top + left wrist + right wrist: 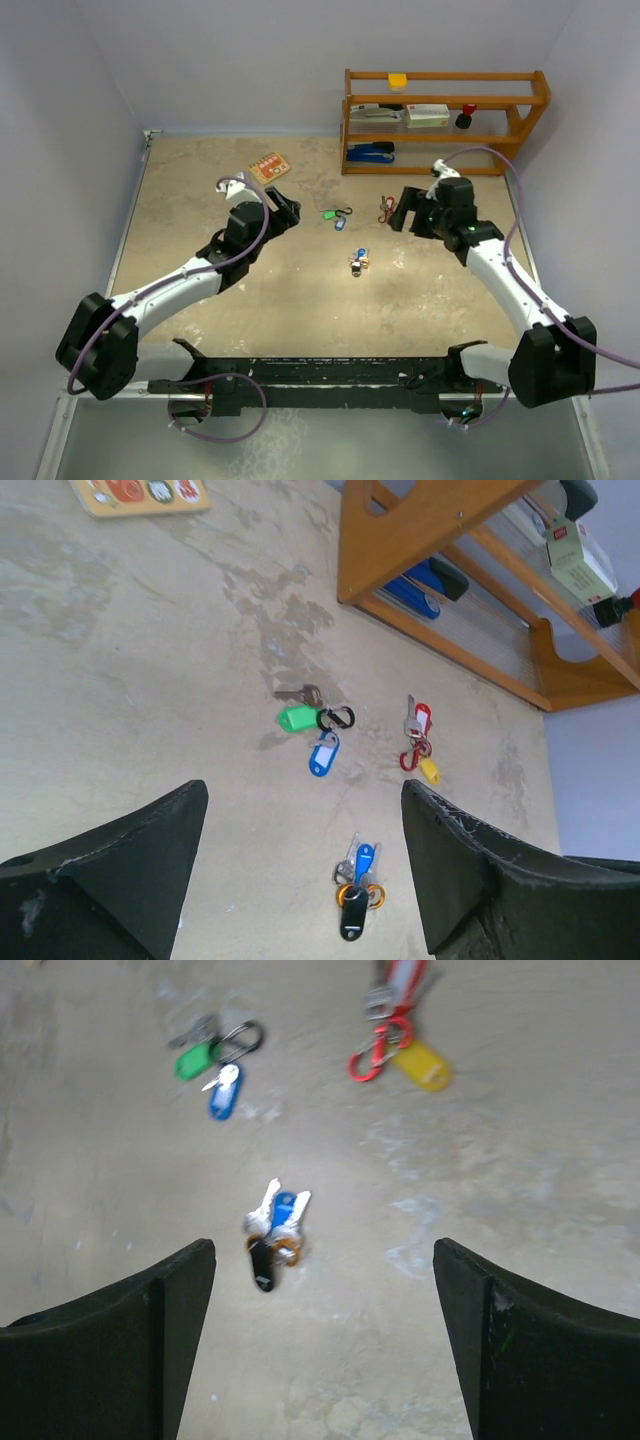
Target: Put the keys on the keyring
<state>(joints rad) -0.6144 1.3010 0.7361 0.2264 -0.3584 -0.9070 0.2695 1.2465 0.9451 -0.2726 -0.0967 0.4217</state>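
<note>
Bench (180, 200): beige and mottled, with a wooden shelf (445, 100) at the far right and a card (270, 166) at the far left.
Keys (358, 262): three small bunches lying flat mid-bench between the two arms, none held.
Green bunch (315, 720): green and blue tags on a black clip, farthest left.
Red bunch (420, 742): red and yellow tags on a red clip, nearest the shelf.
Blue bunch (272, 1228): silver keys, blue tag, black fob and orange ring (288, 1252), nearest the arm bases.
Left hand (285, 210): wide open and empty, raised over the bench, left of the green bunch and apart from it.
Right hand (405, 212): wide open and empty, near the red bunch on its right. Blue bunch ahead of the fingers in its own camera, untouched.
Why so placed: bunches well apart, likely so one can be lifted without snagging another. Hands raised and tilted inward, likely to keep every bunch in view.
Step, judged: between grips, nothing being threaded.
Loose keys: none seen; each lies with its bunch.
</note>
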